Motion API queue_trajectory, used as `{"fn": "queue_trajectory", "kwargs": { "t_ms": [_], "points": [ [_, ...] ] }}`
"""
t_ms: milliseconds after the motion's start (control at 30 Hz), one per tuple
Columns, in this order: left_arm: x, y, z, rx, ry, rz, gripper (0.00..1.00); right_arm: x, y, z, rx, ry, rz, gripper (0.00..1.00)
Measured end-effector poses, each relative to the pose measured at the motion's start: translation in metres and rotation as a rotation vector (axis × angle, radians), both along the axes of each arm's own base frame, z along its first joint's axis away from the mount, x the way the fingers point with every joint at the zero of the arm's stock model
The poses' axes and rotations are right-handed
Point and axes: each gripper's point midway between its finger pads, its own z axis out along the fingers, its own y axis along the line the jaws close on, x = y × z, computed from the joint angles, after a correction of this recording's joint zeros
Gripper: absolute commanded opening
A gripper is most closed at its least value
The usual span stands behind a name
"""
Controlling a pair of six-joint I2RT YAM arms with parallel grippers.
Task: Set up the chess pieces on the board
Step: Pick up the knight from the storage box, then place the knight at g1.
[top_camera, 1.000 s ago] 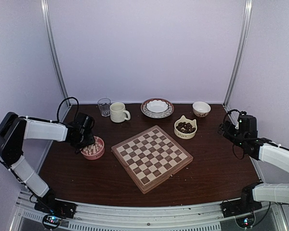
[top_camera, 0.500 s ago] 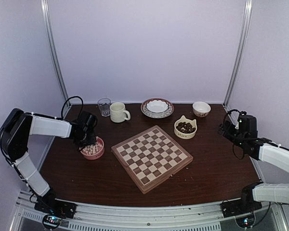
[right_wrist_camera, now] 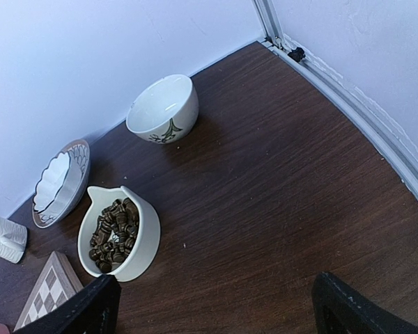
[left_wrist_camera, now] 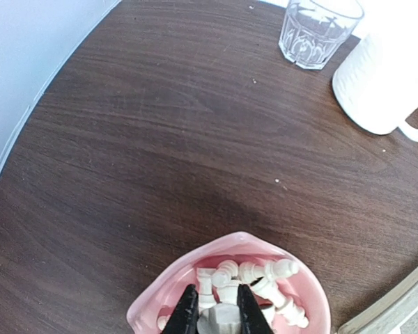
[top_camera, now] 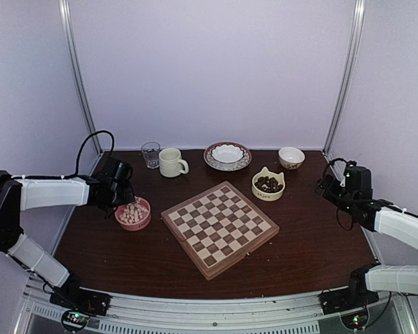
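**Left gripper closed on a pale piece just above the pink bowl; right gripper wide open at the right edge**

We see the board (top_camera: 219,226) lying flat in the middle of the dark wooden table (top_camera: 125,257), turned so that one corner points toward the near edge. The pale chess pieces (left_wrist_camera: 265,275) are heaped in a pink bowl (left_wrist_camera: 244,240) that stands just left of the board, close to its left corner but not touching it.

The left gripper (left_wrist_camera: 216,292) is just above that bowl. In the left wrist view its two black fingers (left_wrist_camera: 190,313) are drawn close together with one pale piece (left_wrist_camera: 223,316) pinched between them. The other pieces lie jumbled just beyond the fingertips.

The right gripper (right_wrist_camera: 216,278) hangs over the right side of the table, well apart from the board. Its fingers stand wide apart at the two lower corners of the right wrist view, and we see only bare tabletop between them.

Dark brown pieces (right_wrist_camera: 111,233) fill a cream bowl with ear-like points (right_wrist_camera: 150,236), just beyond the board's far right edge. Along the far edge of the table, from left to right, stand a clear glass (left_wrist_camera: 319,31), a white mug (left_wrist_camera: 386,76), a scalloped white dish (top_camera: 227,154) on a patterned plate, and a small white bowl (right_wrist_camera: 164,108).
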Motion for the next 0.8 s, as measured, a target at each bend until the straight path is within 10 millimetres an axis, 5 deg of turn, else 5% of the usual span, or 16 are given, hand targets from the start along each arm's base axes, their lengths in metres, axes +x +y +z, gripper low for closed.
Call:
{"fn": "queue_trajectory", "kwargs": {
  "t_ms": [333, 800],
  "points": [
    [-0.010, -0.021, 0.021, -0.048, -0.074, -0.099, 0.15, 0.001, 0.007, 0.002, 0.004, -0.009, 0.043, 0.99],
    [-0.045, -0.146, 0.042, -0.162, -0.205, -0.548, 0.15, 0.007, 0.041, 0.010, -0.025, -0.042, 0.180, 0.99]
  ]
}}
